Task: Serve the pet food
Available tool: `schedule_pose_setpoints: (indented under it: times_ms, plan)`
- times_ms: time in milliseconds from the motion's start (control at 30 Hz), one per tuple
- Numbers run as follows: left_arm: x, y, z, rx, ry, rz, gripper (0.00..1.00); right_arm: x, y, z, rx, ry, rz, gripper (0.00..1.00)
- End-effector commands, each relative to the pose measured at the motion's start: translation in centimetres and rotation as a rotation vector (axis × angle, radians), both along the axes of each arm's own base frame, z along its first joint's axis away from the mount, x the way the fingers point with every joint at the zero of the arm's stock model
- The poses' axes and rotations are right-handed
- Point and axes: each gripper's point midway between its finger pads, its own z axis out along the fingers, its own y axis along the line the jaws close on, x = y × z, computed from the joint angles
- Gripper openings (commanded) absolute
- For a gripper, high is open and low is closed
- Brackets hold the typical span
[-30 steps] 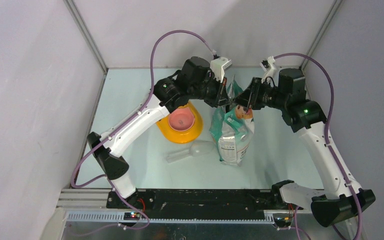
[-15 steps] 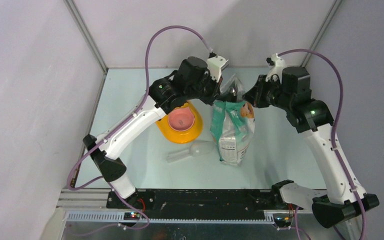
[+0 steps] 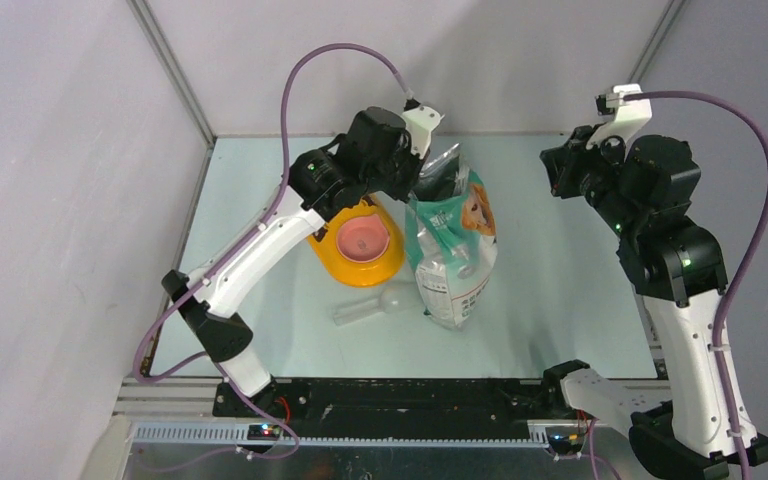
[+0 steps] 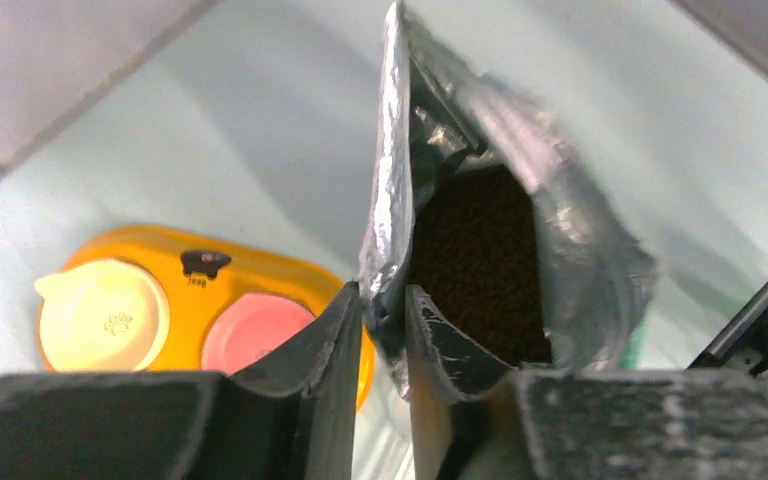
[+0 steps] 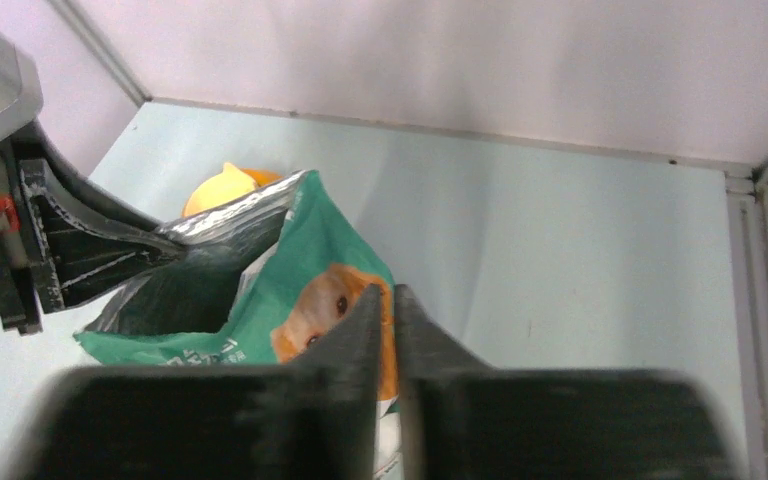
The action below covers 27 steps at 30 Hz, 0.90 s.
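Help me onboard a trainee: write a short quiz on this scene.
1. True or false: the feeder already holds kibble.
2. Pick one: the pouch rim sits between the left fingers or the right fingers?
3. What clear tool lies on the table beside the pouch?
Key: 1 false, no kibble shows in it; 2 left; 3 the scoop.

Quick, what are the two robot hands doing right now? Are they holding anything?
Left gripper: closed, pinching the rim of the open bag.
Right gripper: closed, holding nothing, apart from the bag.
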Motion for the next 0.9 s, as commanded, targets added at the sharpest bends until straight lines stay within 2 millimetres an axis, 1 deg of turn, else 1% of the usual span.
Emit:
schedule_pose_setpoints:
  times_ms: [0,33,67,100,133,167,200,267,367,400,467,567,700,867]
  plan:
    - [-0.4,-1.3,8.8,-0.225,-0.153,-0.063,0.39,1.0,3.8,-2.5,0.062,0.096,0.162,0.37]
    - [-0.2,-1.5,8.6,-0.224,-0.148,-0.061,0.42,1.1,4.2,-2.6,0.100,0.119,0.168,0.42]
    - [-0.1,-1.6,8.7,-0.228,-0.150,-0.059,0.48,1.5,4.9,-2.9,0.124,0.143,0.192,0.50]
    - [0.2,-1.8,8.4,-0.220,-0.146,-0.053,0.50,2.0,5.4,-3.5,0.160,0.179,0.196,0.55]
    - [0.5,-2.1,8.1,-0.213,-0.141,-0.053,0.53,2.0,5.8,-3.3,0.184,0.190,0.216,0.57]
    - [0.6,-2.3,7.9,-0.208,-0.138,-0.057,0.54,2.6,6.3,-3.8,0.217,0.227,0.215,0.59]
    - [0.8,-2.7,7.1,-0.198,-0.117,-0.062,0.57,2.9,7.2,-4.3,0.268,0.273,0.247,0.61]
    - [0.6,-3.5,6.1,-0.199,-0.078,-0.083,0.58,3.5,7.6,-4.9,0.292,0.308,0.243,0.61]
    - [-0.3,-4.3,5.4,-0.223,-0.026,-0.122,0.58,3.8,7.9,-5.4,0.314,0.336,0.240,0.61]
    - [-0.6,-4.4,5.5,-0.232,-0.021,-0.137,0.59,3.8,8.1,-5.4,0.320,0.341,0.246,0.60]
    - [-1.2,-4.6,5.0,-0.230,0.000,-0.155,0.59,3.6,8.3,-5.4,0.330,0.345,0.262,0.59]
    - [-1.4,-4.7,3.7,-0.204,0.028,-0.161,0.59,3.3,8.8,-5.6,0.341,0.356,0.292,0.58]
    - [-1.6,-4.9,1.9,-0.171,0.069,-0.171,0.57,2.9,9.3,-7.0,0.329,0.405,0.308,0.57]
    - [-2.0,-5.4,0.7,-0.154,0.097,-0.191,0.56,2.5,9.9,-8.5,0.313,0.461,0.317,0.55]
